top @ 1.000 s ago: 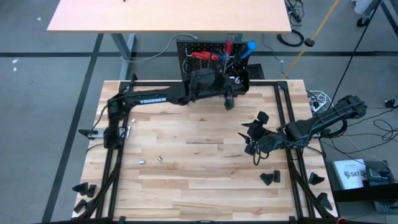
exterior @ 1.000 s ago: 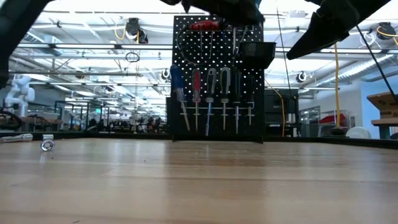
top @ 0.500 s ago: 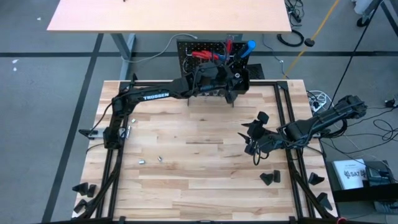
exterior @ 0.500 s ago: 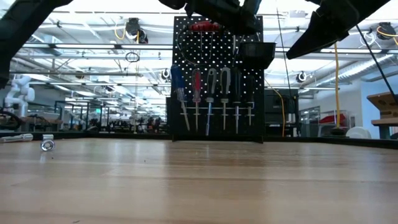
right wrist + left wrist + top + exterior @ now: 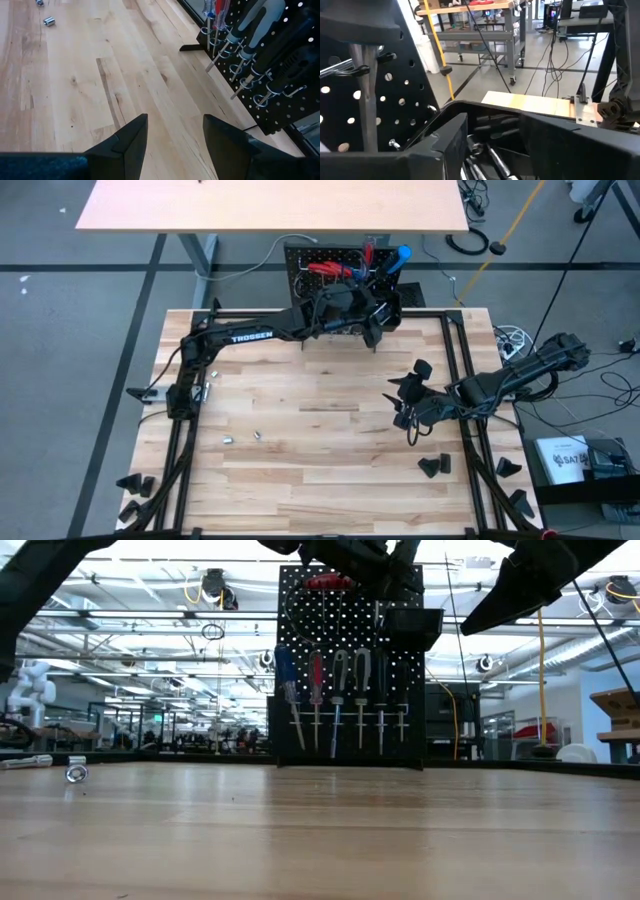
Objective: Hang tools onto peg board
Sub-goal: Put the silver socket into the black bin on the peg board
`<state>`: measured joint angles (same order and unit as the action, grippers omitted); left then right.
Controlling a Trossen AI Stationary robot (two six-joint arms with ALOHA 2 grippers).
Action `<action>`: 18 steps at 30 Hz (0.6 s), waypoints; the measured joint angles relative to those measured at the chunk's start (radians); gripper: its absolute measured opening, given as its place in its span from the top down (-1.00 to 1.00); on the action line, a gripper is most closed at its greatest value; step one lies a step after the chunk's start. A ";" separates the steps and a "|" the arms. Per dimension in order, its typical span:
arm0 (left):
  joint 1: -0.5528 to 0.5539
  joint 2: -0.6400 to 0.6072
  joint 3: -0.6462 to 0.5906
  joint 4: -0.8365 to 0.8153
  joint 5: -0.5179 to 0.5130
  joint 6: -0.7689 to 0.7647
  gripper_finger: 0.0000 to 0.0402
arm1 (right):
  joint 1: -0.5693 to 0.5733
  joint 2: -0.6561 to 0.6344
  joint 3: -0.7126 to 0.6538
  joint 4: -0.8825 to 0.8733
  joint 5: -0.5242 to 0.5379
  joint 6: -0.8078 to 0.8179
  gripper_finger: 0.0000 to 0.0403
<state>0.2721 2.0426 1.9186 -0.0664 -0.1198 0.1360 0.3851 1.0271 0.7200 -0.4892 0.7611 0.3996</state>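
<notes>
The peg board (image 5: 340, 265) stands upright at the table's far edge. Red- and blue-handled screwdrivers (image 5: 316, 690) hang in its hooks, and red-handled pliers (image 5: 328, 582) sit near its top. My left gripper (image 5: 495, 122) stands open over the board's black bin (image 5: 415, 628), and silver tools (image 5: 490, 157) lie in the bin below its fingers. In the high view this left gripper (image 5: 374, 328) is right in front of the board. My right gripper (image 5: 408, 405) hangs open above the table's right middle, with only bare wood between its fingers (image 5: 175, 120).
Small metal bits (image 5: 228, 438) (image 5: 257, 435) lie on the table toward the near left, one showing in the low view (image 5: 76, 772). Black wedge blocks (image 5: 433, 466) (image 5: 508, 468) (image 5: 135, 483) sit near the front corners. A frame rail (image 5: 455, 370) runs along the table's right side.
My left gripper has moved toward the table's far edge, up to the peg board's bin, and its fingers have turned only slightly. My right arm has kept still.
</notes>
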 joint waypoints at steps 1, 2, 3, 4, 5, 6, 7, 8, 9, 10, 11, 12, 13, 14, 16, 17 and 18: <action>-0.004 0.000 0.000 0.000 -0.001 0.000 0.07 | 0.000 0.000 0.000 0.000 0.000 0.000 0.09; -0.009 0.000 0.000 0.001 -0.001 0.000 0.07 | 0.000 0.000 0.000 0.000 0.000 0.000 0.09; -0.014 -0.004 -0.001 -0.002 -0.001 0.000 0.07 | 0.000 0.000 0.000 0.000 0.000 0.000 0.09; -0.020 -0.009 -0.002 -0.011 -0.001 0.002 0.07 | 0.000 0.000 0.000 0.000 0.000 0.000 0.09; -0.028 -0.011 -0.002 -0.006 -0.001 0.008 0.07 | 0.000 0.000 0.000 0.000 0.000 0.000 0.09; -0.036 -0.016 -0.002 -0.008 -0.001 0.020 0.07 | 0.000 0.000 0.000 0.000 0.000 0.000 0.09; -0.045 -0.023 -0.002 -0.017 -0.006 0.031 0.07 | 0.000 0.000 0.000 0.000 0.000 0.000 0.09; -0.055 -0.029 -0.002 -0.026 -0.019 0.043 0.07 | 0.000 0.000 0.000 0.000 -0.001 0.000 0.09; -0.066 -0.034 -0.002 -0.032 -0.035 0.057 0.06 | 0.000 0.000 0.000 0.000 -0.001 0.000 0.09; -0.077 -0.044 -0.002 -0.048 -0.048 0.071 0.06 | 0.000 0.000 0.000 0.000 -0.001 0.000 0.09; -0.089 -0.053 -0.002 -0.075 -0.059 0.086 0.06 | 0.000 0.000 0.000 0.000 -0.001 0.000 0.09; -0.100 -0.063 -0.002 -0.093 -0.072 0.104 0.06 | 0.000 0.000 0.000 0.000 -0.002 0.000 0.09; -0.112 -0.075 -0.002 -0.120 -0.087 0.116 0.06 | 0.000 0.000 0.000 0.000 -0.002 0.000 0.09; -0.123 -0.090 -0.002 -0.163 -0.100 0.127 0.06 | 0.000 0.000 0.000 -0.001 -0.002 0.000 0.09; -0.144 -0.118 -0.002 -0.240 -0.123 0.136 0.06 | 0.000 0.000 0.000 -0.001 -0.003 0.000 0.09; -0.153 -0.139 -0.002 -0.302 -0.125 0.136 0.06 | 0.000 0.000 0.000 -0.001 -0.003 0.000 0.09; -0.163 -0.157 -0.002 -0.364 -0.125 0.134 0.06 | 0.001 0.000 0.000 -0.001 -0.003 0.000 0.09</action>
<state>0.1093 1.8852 1.9167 -0.4302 -0.2449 0.2701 0.3858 1.0268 0.7197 -0.4900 0.7582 0.3996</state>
